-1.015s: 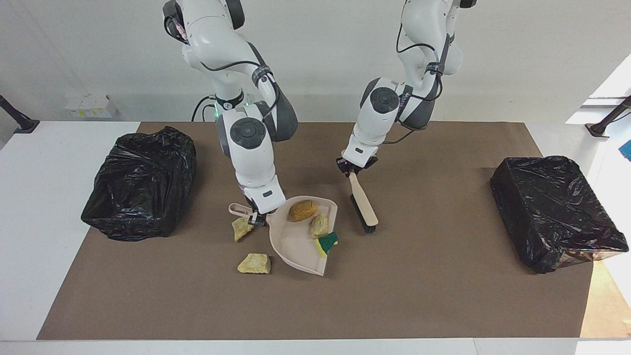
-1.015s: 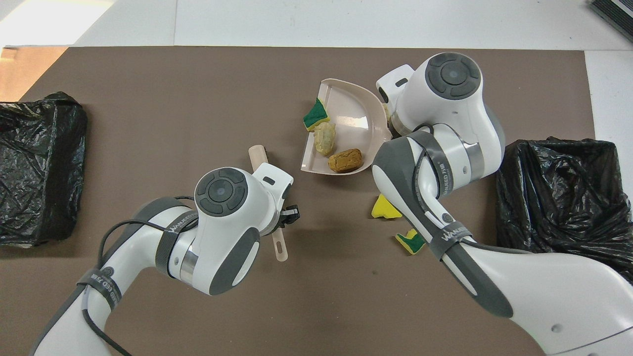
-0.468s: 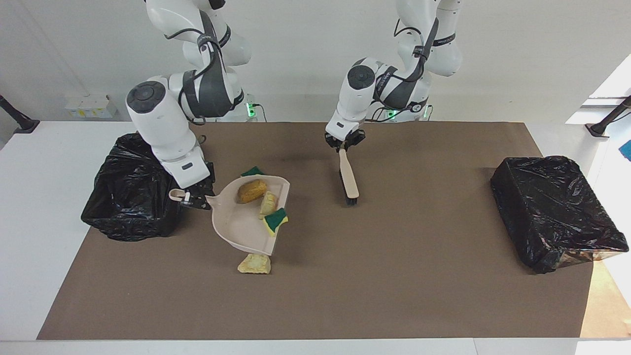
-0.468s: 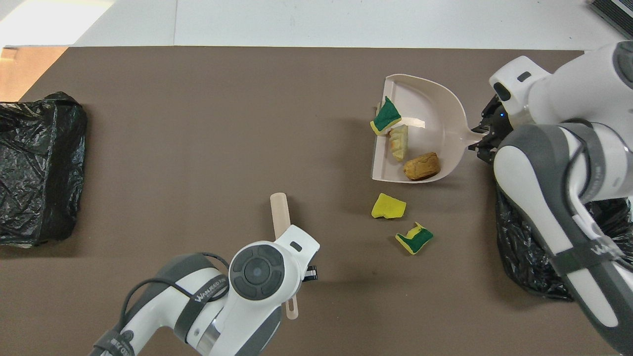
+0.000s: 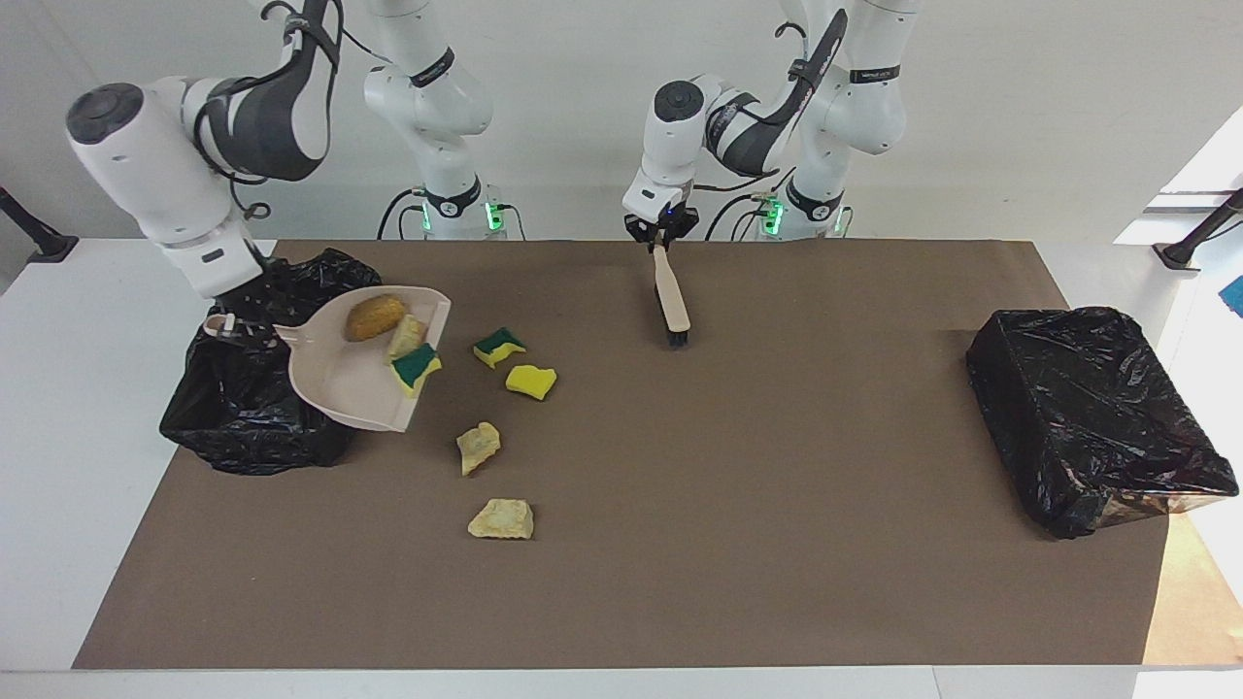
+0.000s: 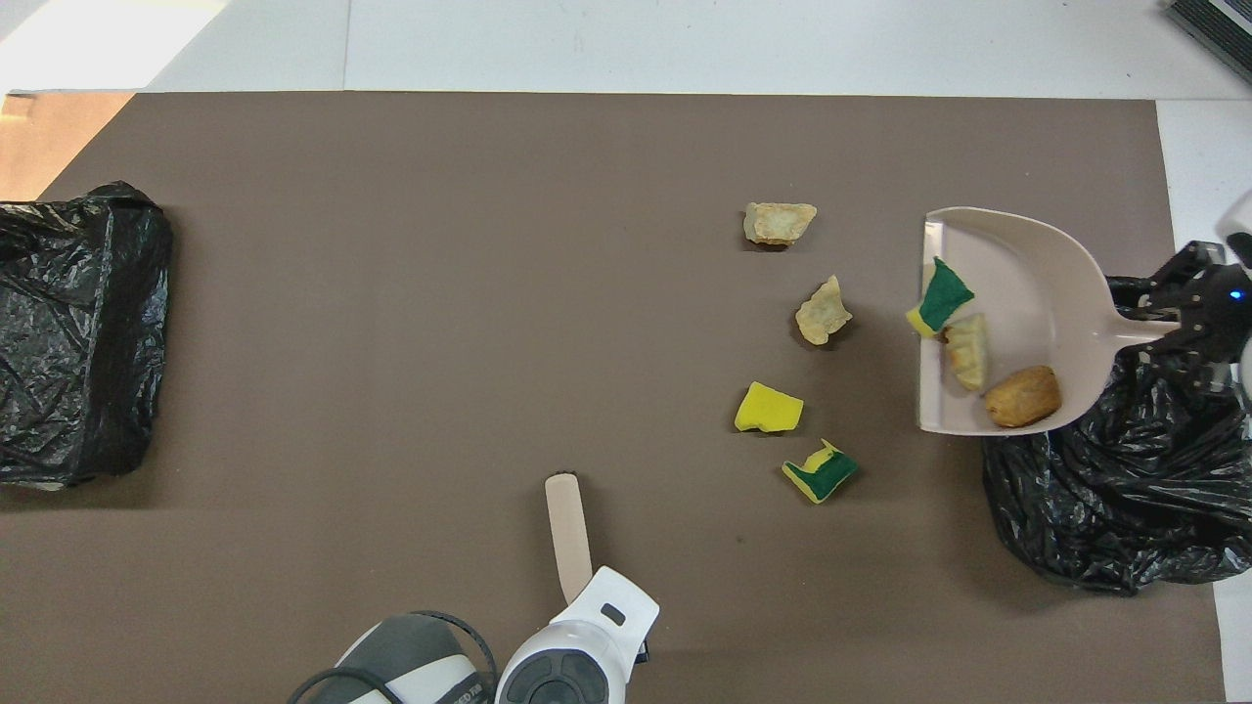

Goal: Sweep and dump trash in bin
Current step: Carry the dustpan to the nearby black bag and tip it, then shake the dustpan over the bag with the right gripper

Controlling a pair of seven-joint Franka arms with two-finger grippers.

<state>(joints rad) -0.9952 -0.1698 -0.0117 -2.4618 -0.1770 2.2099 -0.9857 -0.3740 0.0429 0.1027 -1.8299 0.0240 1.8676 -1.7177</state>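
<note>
Currently the right end effector (image 5: pixel 225 323) is pinched on the handle of the beige dustpan (image 5: pixel 345 388), holding it raised and tilted over the edge of the black-bagged bin (image 5: pixel 238 427) at the right arm's end of the worktop (image 5: pixel 777 534). Three pieces of trash ride in the pan: an orange-brown lump (image 5: pixel 375 316), a pale foam chunk (image 5: pixel 408 336), and a green-and-yellow sponge piece (image 5: pixel 416 367) at the pan's open lip.

Left end effector (image 5: pixel 660 236) is pressed shut on the handle end of the beige hand brush (image 5: pixel 672 301), over the robots' edge of the brown mat; the brush hangs slanted, bristle end lowest, and whether it touches the mat cannot be told.

Four scraps lie on the mat beside the dustpan, apart from each other: a green-and-yellow sponge piece (image 5: pixel 499 346), a yellow sponge piece (image 5: pixel 531 381), and farther from the robots two pale foam chunks (image 5: pixel 479 446) (image 5: pixel 501 519).

A second black-bagged bin (image 5: pixel 1092 417) sits at the left arm's end of the worktop.
</note>
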